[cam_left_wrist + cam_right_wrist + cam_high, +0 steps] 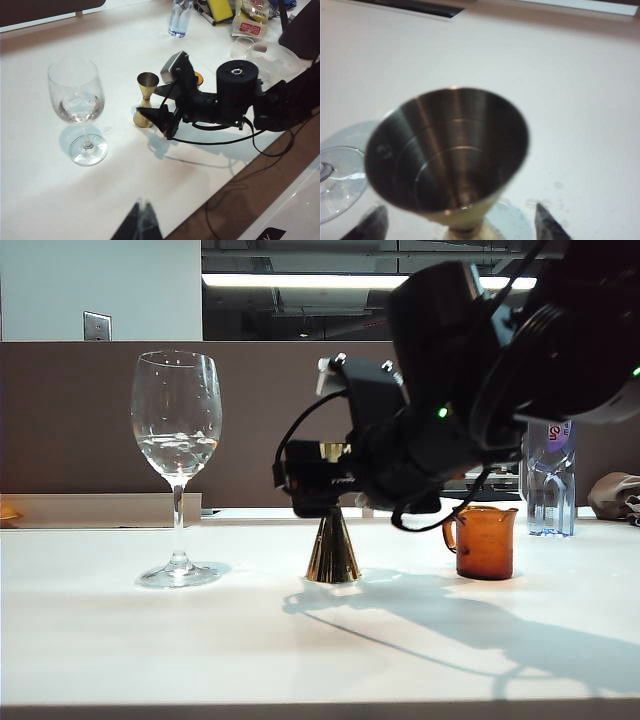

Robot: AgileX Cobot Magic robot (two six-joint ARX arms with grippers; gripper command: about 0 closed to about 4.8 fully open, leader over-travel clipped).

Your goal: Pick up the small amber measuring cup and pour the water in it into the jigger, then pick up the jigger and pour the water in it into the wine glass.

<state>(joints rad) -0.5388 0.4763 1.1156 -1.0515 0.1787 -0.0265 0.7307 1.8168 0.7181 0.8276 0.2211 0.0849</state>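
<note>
The jigger [332, 552] is standing upright on the white table [150, 640], roughly in the middle of the exterior view, with its wider cone resting on the surface. The right tool [161, 114] is sitting at the jigger's waist, its two dark fingers [547, 226] standing wide apart on either side of the gold body and not pressing on it, so nothing is being gripped. From the right wrist view the jigger's upper cup is gaping open and looking empty, with only a few droplets lying on the table beside its foot.

The wine glass [177, 455] is standing upright to the left of the jigger, apart from it, and is holding a small amount of water [177, 445] low in its bowl. The small amber measuring cup [485, 541] is sitting upright on the table to the right of the jigger, behind the right arm, near a clear plastic bottle [549, 478] with a blue label at the back of the table.

The left tool [141, 222] is showing only as a dark blurred tip at the edge of its own wrist view, hovering over the table well clear of the glass and the jigger; it is closed, and it is not touching anything that is visible
</note>
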